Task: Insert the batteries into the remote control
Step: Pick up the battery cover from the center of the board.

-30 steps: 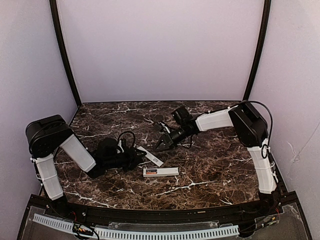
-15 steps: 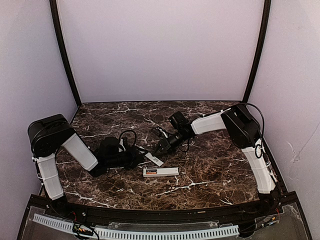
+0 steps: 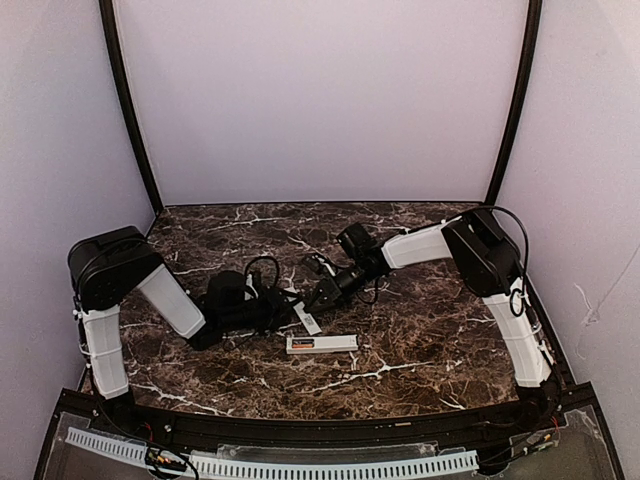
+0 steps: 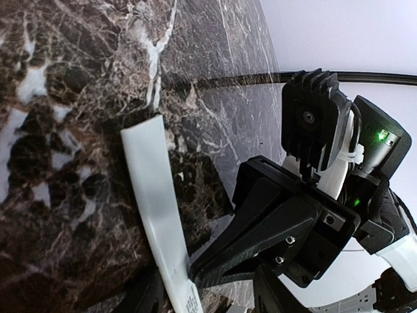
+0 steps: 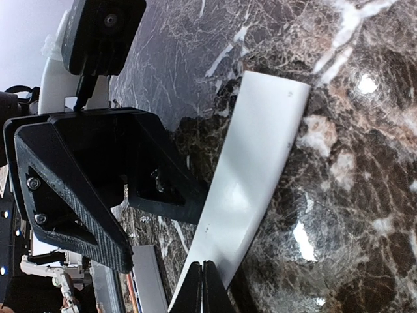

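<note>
The white remote control (image 3: 335,343) lies flat near the table's middle, with an orange-red battery (image 3: 302,343) showing at its left end. Just behind it lies a thin white cover strip (image 3: 309,320) (image 4: 153,189) (image 5: 257,163). My right gripper (image 3: 316,298) (image 5: 203,274) is shut, its tips pressed on the strip's middle. My left gripper (image 3: 283,305) (image 4: 207,290) is open, its fingers either side of the same part, and one of those fingers (image 5: 71,195) shows in the right wrist view. The remote's edge (image 5: 148,280) also shows there.
Dark marbled tabletop (image 3: 420,330) with pale walls on three sides and a black frame along the near edge. The two arms meet over the strip, so their wrists and cables crowd the space just left of centre.
The right gripper came down and left onto the cover strip, then held still. The left arm pushed rightward, bringing its gripper up to the strip. The remote has not moved.
</note>
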Available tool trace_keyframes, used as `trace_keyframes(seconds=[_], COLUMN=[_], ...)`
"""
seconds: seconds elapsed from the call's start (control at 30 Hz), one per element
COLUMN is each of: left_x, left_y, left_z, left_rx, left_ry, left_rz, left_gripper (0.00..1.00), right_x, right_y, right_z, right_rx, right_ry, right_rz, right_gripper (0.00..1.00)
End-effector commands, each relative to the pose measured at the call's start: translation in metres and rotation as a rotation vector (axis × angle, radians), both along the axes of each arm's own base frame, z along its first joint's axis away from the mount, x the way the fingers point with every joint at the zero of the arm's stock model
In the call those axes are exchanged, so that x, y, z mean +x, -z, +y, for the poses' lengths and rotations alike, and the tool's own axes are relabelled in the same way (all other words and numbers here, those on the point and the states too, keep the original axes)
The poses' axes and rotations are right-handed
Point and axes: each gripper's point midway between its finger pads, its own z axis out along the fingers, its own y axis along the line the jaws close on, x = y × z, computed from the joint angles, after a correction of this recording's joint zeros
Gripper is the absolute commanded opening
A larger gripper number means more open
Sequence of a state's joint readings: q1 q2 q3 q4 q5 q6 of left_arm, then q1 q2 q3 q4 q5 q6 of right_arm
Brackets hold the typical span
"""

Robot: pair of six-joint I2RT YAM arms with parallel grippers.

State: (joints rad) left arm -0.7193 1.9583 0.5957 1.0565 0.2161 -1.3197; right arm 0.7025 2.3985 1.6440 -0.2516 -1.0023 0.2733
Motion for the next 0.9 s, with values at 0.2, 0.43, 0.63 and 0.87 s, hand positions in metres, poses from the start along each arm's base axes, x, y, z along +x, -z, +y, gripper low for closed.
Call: trace_keyframes(seconds=[0.2, 0.43, 0.63, 0.87], left_x=[-0.004, -0.006, -0.009, -0.013], left_y=[0.002, -0.006, 0.014, 0.032], left_z=[-0.022, -0.026, -0.018, -0.011], left_rx=[-0.057, -0.093, -0.022, 0.074], left_ry=[0.06, 0.075, 0.052, 0.052], left_rz=[-0.029, -0.045, 0.01, 0.062], left_gripper=[0.44, 0.39, 0.37, 0.37], right_x=[-0.004, 0.0, -0.001, 0.008], right_y=[0.048, 0.052, 0.025, 0.014], right_z=[-0.013, -0.035, -0.044, -0.035], right_rx=[-0.128, -0.188, -0.183, -0.175], right_ry=[0.021, 0.071, 0.09, 0.092], right_rz=[0.023, 0.004, -0.065, -0.102], right_gripper=[0.01, 0.0, 0.0, 0.02])
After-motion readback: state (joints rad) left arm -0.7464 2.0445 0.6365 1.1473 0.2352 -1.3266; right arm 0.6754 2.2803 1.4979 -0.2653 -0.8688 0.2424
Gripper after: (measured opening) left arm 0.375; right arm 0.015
